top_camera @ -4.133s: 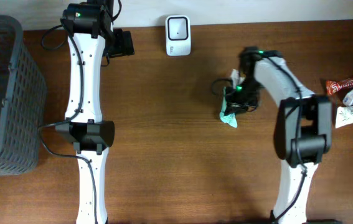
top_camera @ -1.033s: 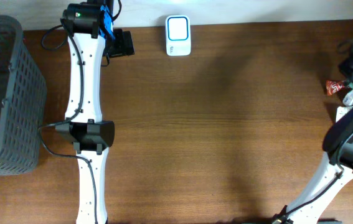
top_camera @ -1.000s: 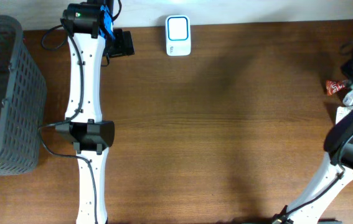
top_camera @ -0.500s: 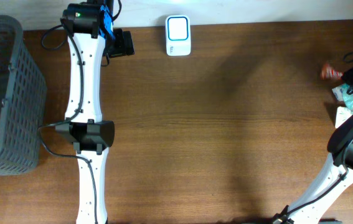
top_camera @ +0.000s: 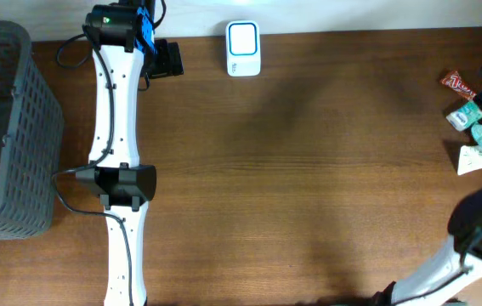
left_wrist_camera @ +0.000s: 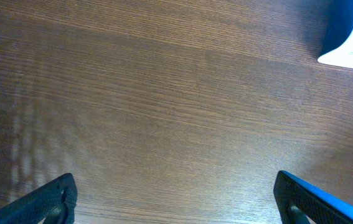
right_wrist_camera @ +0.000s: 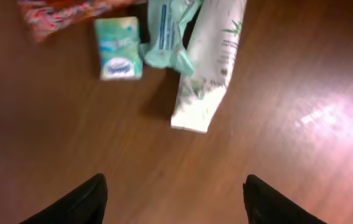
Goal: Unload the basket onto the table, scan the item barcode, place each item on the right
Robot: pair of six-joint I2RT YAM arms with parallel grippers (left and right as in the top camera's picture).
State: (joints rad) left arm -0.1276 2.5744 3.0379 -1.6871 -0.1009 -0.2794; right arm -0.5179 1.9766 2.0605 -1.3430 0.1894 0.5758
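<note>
The right gripper (right_wrist_camera: 179, 202) is moving open and empty over the packets (right_wrist_camera: 207, 68) after letting the teal one go there; the left gripper (left_wrist_camera: 176, 208) is parked open, empty.

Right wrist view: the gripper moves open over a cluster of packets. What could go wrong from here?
The teal packet lies against the white pouch and close to the small green pack, so the open right gripper may catch two or drag one. No barcode shows on any top face, so a picked item may need turning before the scanner, far across the table.
</note>
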